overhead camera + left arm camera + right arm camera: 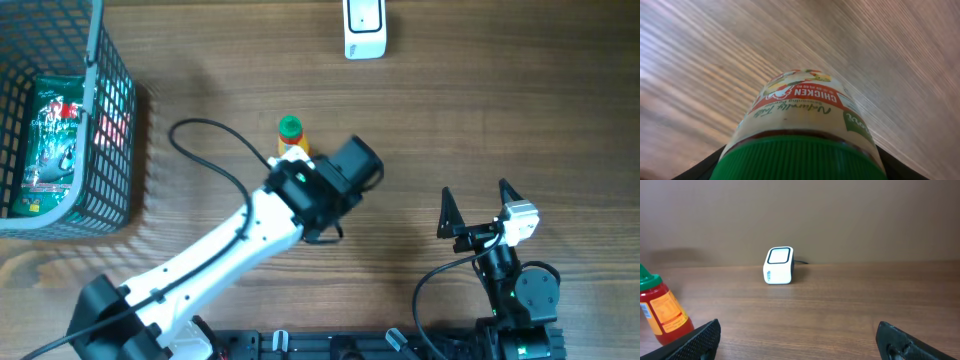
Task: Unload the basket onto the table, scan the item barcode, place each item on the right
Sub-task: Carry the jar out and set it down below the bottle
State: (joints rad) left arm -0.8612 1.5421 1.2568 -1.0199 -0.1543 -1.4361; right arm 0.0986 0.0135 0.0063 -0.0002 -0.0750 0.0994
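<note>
The item is a seasoning bottle with a green cap and a cream label with a red band, held in the air above the wooden table. In the left wrist view the bottle fills the space between my dark fingers, cap nearest the camera and a "CHICKEN" label behind it. My left gripper is shut on it at the cap end. The white barcode scanner sits at the far edge; the right wrist view shows the scanner facing me, with another bottle, a red one, at the left edge. My right gripper stands open and empty.
A blue wire basket stands at the far left with a green packet inside. The left arm's black cable loops over the table beside the bottle. Bare wood lies between bottle and scanner.
</note>
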